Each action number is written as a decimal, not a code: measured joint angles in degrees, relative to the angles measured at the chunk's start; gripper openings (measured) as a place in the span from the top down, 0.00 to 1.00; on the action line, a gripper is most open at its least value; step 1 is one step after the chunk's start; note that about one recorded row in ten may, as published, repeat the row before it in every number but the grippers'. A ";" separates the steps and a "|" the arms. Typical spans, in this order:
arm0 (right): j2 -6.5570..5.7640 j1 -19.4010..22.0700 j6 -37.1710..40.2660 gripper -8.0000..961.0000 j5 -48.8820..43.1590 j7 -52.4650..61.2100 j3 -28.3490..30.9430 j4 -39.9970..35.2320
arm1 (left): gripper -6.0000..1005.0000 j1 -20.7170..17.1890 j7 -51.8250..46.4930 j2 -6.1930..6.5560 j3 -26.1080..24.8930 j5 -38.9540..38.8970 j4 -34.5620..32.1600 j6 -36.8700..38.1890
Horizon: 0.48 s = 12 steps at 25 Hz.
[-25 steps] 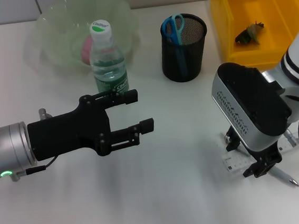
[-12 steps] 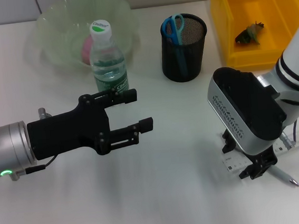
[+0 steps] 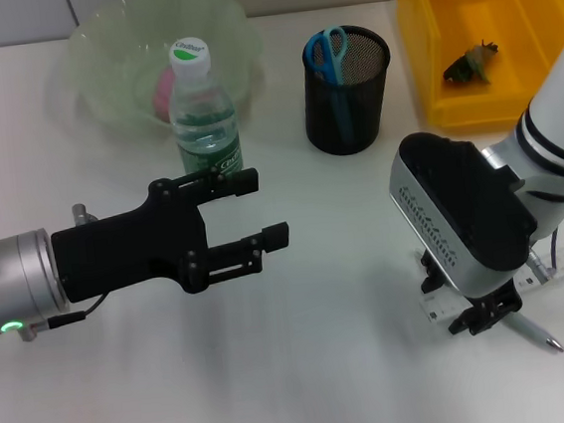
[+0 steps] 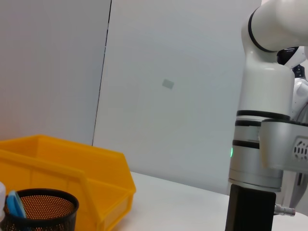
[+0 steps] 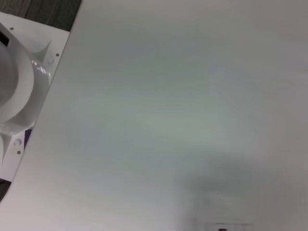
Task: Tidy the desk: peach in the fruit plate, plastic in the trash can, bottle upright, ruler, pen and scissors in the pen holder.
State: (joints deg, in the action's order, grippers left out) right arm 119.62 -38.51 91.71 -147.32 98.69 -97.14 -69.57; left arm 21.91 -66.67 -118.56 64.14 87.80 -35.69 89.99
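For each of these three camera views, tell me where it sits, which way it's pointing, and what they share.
Head view: looks down at the desk; open left gripper mid-desk, right gripper over the ruler and pen.
Left wrist view: faces across the desk at the right arm.
Right wrist view: faces down at the desk.
Shared: pen holder and yellow bin.

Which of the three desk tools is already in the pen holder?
The blue-handled scissors: they stand in the black mesh pen holder, while the ruler and pen lie on the desk under the right end effector.
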 joint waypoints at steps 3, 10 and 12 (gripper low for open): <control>0.00 0.00 -0.18 0.53 -0.09 -0.05 -0.40 0.48 | 0.28 0.14 0.07 0.00 -0.05 -0.02 0.00 -0.07; 0.00 0.06 -0.99 0.59 -0.15 -0.02 -0.48 0.60 | 0.28 0.17 0.06 0.00 -0.07 -0.04 -0.06 -0.08; 0.00 0.22 -1.00 0.59 -0.15 0.19 -0.05 -0.02 | 0.28 0.17 0.06 0.00 -0.07 -0.04 -0.06 -0.08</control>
State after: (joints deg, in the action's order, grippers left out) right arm 119.62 -38.30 90.70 -147.47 98.88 -97.19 -69.59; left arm 22.09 -66.61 -118.56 64.07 87.76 -35.74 89.91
